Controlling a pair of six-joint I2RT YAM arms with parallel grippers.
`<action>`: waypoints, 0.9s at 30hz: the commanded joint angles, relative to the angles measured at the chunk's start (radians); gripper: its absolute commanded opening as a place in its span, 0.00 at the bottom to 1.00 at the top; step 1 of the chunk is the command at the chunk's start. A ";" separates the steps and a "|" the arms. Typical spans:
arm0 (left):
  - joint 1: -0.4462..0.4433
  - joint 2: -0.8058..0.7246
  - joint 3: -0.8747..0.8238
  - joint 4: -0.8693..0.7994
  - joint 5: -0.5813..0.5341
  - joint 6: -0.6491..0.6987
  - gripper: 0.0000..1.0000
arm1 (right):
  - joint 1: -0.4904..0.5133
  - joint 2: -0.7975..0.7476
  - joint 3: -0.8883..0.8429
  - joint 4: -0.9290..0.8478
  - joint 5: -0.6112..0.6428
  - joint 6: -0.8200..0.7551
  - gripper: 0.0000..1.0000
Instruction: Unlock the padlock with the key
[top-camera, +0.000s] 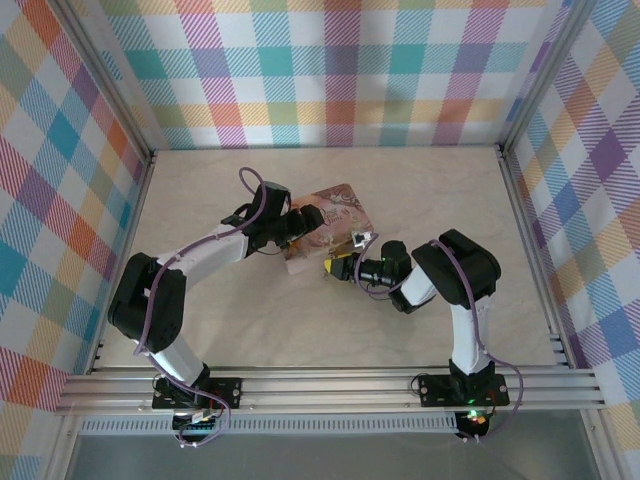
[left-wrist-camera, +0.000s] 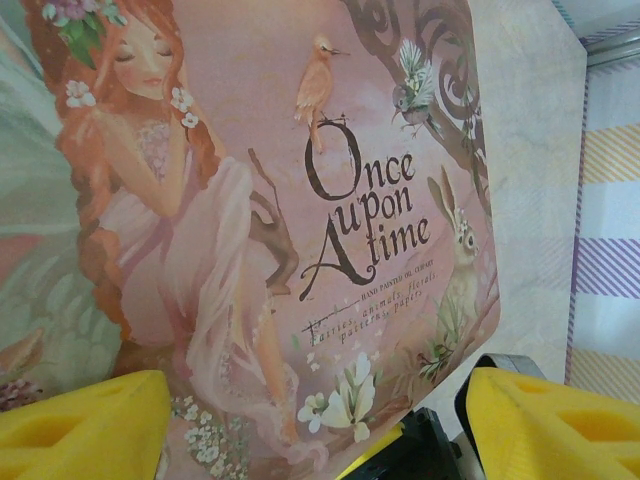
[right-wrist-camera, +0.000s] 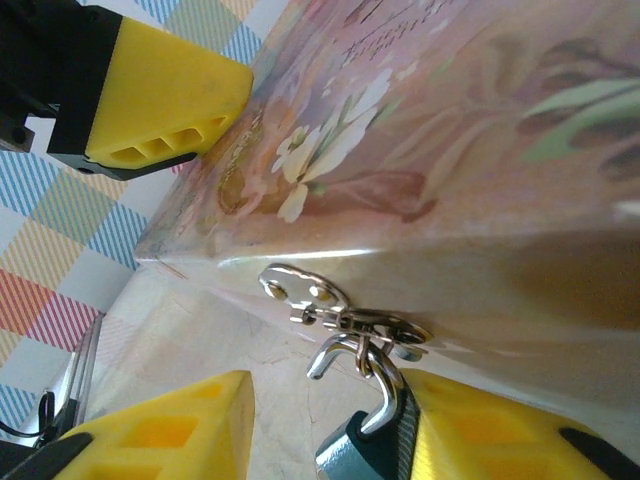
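The padlock (right-wrist-camera: 368, 462) has a blue body and hangs by its silvery shackle (right-wrist-camera: 352, 352) from the metal hasp (right-wrist-camera: 340, 310) on the pink tin's (right-wrist-camera: 450, 150) side. The shackle's free end stands out of the body. My right gripper (right-wrist-camera: 330, 400) straddles the padlock: the body lies against one yellow finger (right-wrist-camera: 480, 430), and a gap separates it from the other finger (right-wrist-camera: 160, 430). My left gripper (left-wrist-camera: 318, 400) stands wide over the near corner of the tin (left-wrist-camera: 300, 200), with one finger (left-wrist-camera: 545, 420) beside its edge. The key is out of view.
The tin (top-camera: 335, 210) lies mid-table between the left gripper (top-camera: 298, 225) and the right gripper (top-camera: 340, 265). Checked cloth walls (top-camera: 320, 70) enclose the beige table (top-camera: 250, 330) at the back and sides. A metal rail (top-camera: 330, 385) runs along the near edge.
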 joint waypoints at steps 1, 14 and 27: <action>-0.015 0.024 -0.005 0.003 0.015 -0.001 0.78 | 0.009 -0.025 -0.008 0.076 -0.029 -0.018 0.38; -0.016 0.022 -0.006 0.001 0.015 -0.003 0.78 | 0.009 -0.020 -0.014 0.076 -0.012 -0.018 0.18; -0.016 0.012 -0.020 -0.003 0.006 -0.001 0.78 | 0.009 -0.023 -0.028 0.063 0.024 -0.018 0.03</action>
